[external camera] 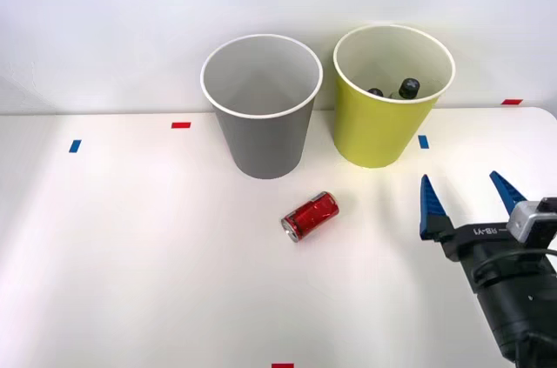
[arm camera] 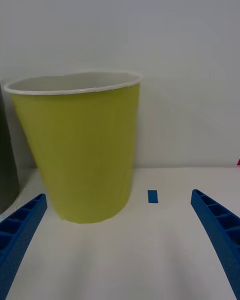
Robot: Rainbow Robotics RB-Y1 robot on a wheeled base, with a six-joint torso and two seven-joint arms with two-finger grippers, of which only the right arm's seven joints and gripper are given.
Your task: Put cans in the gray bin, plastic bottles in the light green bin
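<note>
Standing a little back from the table (external camera: 130, 281), I saw the right gripper (external camera: 466, 205) poised well above the white top at its right side, its two blue ribbed fingers (external camera: 429, 207) spread wide apart and holding nothing. It sat in front of and slightly to the right of the light green bin (external camera: 383, 129), with bare table between them. From the wrist camera the same bin (arm camera: 82, 155) stood upright straight ahead, and the two fingers (arm camera: 20, 230) framed it from the corners, well clear of its wall.

The can (external camera: 311, 216) lay on its side on the table, red with a silver end, tipped at a slant, in front of the gap between the two bins and well to the left of the gripper. Nothing touched it.

The gray bin (external camera: 261, 137) stood upright just left of the green one, close beside it but apart, and I could see nothing inside it. Within the light green bin, black caps of the plastic bottles (external camera: 408, 87) showed above the near rim, two of them side by side; the rest of each bottle was hidden by the wall.

Small bits of tape dotted the table: a blue mark (external camera: 423, 142) just right of the green bin's base, also seen from the wrist (arm camera: 152, 196), and a red mark (external camera: 180, 125) left of the gray bin.
</note>
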